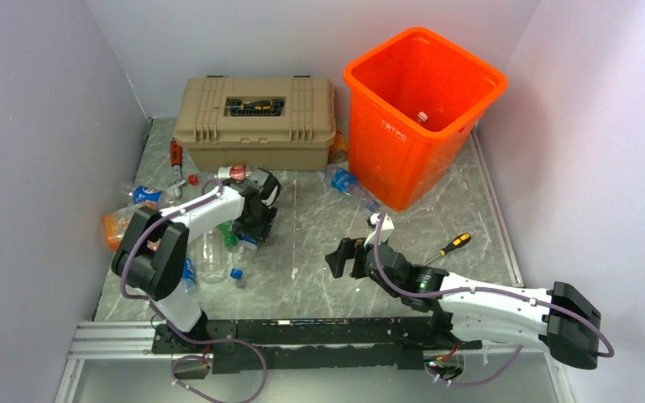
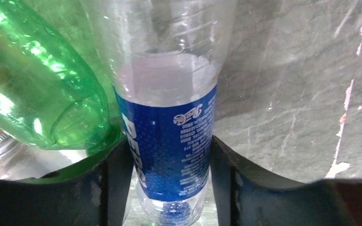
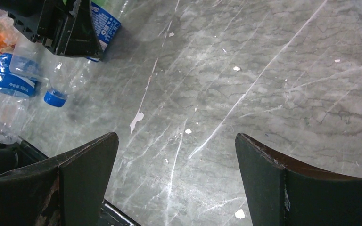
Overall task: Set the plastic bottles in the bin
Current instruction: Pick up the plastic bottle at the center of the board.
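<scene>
Plastic bottles [image 1: 144,195], mostly crushed, lie scattered over the left half of the bench [image 1: 319,277]. They cluster around the left arm and reach toward the left wall, where one with an orange wrap [image 1: 117,225] sits. A clear bottle with a blue label [image 1: 344,180] lies apart from the rest, just beside the foot of the bin [image 1: 403,159]. One more bottle [image 1: 422,117] can be seen inside the bin.

The bin stands upright at the far right of the bench. The tan toolbox [image 1: 256,134] is to its left, against the far wall.

The left tool [image 2: 172,146] is down among the bottles. Its two fingers [image 2: 120,183] press on either side of the blue label of a Pepsi bottle [image 2: 169,127], pinching it across the body. A green bottle [image 2: 37,84] lies slanted just left of the Pepsi bottle, its end touching the left finger.

The right tool [image 3: 175,139] hangs over bare bench near the middle, its jaws spread wide with only the grey marbled surface between them. A yellow-handled screwdriver [image 1: 452,247] lies on the bench near the right arm, between it and the bin.
</scene>
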You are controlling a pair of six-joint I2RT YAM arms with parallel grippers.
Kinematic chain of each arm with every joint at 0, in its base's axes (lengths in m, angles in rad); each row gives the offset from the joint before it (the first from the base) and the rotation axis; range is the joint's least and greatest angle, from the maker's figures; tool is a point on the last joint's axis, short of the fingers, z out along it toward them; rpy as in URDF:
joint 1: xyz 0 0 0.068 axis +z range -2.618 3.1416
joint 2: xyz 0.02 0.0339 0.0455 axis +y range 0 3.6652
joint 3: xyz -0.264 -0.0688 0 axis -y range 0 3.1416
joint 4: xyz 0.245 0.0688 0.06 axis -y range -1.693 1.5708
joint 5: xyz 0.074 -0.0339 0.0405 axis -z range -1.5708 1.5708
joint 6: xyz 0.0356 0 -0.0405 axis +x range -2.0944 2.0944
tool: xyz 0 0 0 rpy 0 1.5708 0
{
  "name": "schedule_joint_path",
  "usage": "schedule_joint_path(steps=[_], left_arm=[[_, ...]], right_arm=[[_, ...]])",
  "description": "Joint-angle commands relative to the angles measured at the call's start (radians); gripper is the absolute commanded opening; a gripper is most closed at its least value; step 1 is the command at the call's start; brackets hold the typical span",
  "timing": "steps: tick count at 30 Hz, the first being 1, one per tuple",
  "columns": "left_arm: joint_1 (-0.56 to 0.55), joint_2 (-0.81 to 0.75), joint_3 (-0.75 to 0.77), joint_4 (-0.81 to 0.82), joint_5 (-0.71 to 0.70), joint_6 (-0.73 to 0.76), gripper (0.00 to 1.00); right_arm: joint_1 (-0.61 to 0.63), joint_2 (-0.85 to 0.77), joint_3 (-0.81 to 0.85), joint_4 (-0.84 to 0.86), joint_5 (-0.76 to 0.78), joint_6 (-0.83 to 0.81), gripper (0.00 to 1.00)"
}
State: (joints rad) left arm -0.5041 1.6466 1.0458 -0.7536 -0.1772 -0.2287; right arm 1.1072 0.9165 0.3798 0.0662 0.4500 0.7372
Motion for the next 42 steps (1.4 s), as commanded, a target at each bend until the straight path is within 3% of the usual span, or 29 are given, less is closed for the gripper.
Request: schedule_joint_path(steps=[1, 5, 10, 15, 20, 29, 33, 42], left_arm=[[0.002, -0.033, 0.023, 0.014, 0.059, -0.008, 0.57], [-0.008, -0.142, 0.005, 0.028, 0.094, -0.020, 0.42], [-0.017, -0.371, -0.003, 0.103, 0.229, -0.028, 0.37], [-0.017, -0.661, -0.087, 0.411, 0.486, -0.061, 0.37], [-0.017, -0.890, -0.266, 0.836, 0.622, -0.191, 0.39], [0.002, -0.954, -0.465, 1.241, 0.839, -0.395, 0.31], [0.009, -0.959, -0.450, 1.214, 0.879, -0.402, 0.29], [0.009, -0.962, -0.470, 1.272, 0.904, -0.446, 0.28]], right_arm=[[0.000, -0.010, 0.021, 0.040, -0.019, 0.002, 0.99], [0.000, -0.051, 0.013, 0.031, -0.058, -0.025, 0.99], [0.000, -0.165, -0.027, 0.113, -0.223, -0.107, 0.99], [0.002, -0.223, -0.047, 0.277, -0.413, -0.143, 1.00], [0.046, -0.134, -0.009, 0.421, -0.416, -0.181, 1.00], [0.177, 0.052, 0.080, 0.631, -0.177, -0.338, 1.00], [0.186, 0.075, 0.062, 0.741, -0.132, -0.349, 0.99], [0.186, 0.155, 0.171, 0.700, -0.168, -0.407, 0.96]])
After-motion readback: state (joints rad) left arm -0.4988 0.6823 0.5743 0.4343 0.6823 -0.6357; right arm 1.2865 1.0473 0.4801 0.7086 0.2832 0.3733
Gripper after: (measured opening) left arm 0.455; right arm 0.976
